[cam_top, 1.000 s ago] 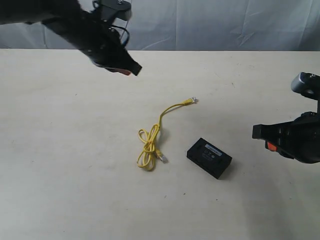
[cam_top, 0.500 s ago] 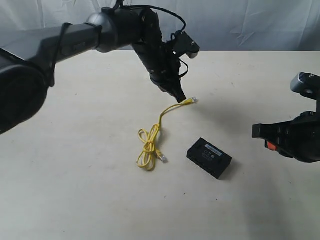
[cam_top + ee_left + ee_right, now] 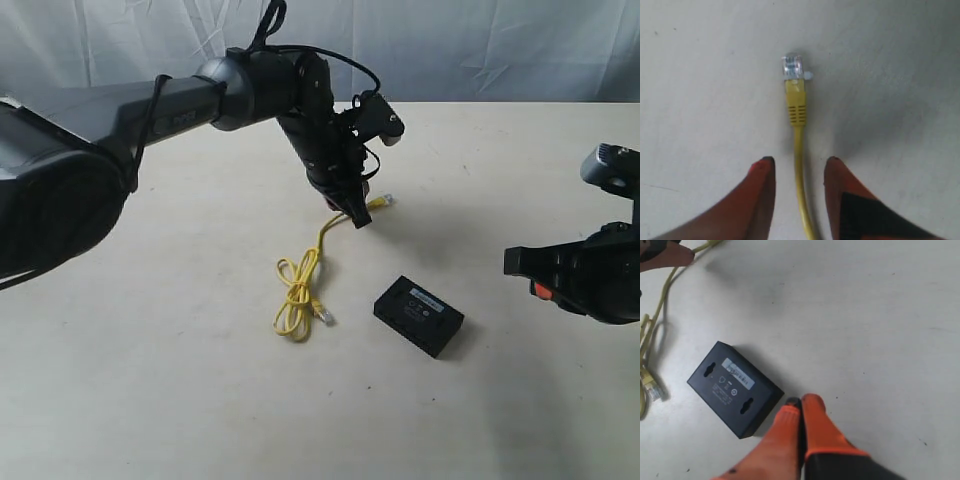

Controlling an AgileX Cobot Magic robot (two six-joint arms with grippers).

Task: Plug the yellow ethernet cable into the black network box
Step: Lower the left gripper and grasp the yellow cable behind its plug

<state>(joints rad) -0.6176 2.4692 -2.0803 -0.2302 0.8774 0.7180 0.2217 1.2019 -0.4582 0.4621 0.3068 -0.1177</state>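
The yellow ethernet cable [image 3: 300, 285] lies coiled mid-table, one clear plug [image 3: 326, 316] near the coil and the other plug [image 3: 385, 201] at the far end. My left gripper [image 3: 357, 215] is down at that far end, open, its orange fingers [image 3: 760, 190] straddling the cord [image 3: 799, 155] just behind the clear plug [image 3: 792, 66]. The black network box [image 3: 418, 315] lies flat to the right of the coil. In the right wrist view the box [image 3: 734, 387] shows its pale label. My right gripper [image 3: 801, 402] is shut and empty, held beside the box.
A pale tabletop [image 3: 150, 380] carries everything, and a white cloth backdrop [image 3: 480, 50] hangs behind it. The right arm's black body [image 3: 590, 275] sits at the right edge.
The left arm swung in from the upper left and lowered over the cable's far plug end; its fingers now straddle the cord. The right arm, box and coil have not moved.
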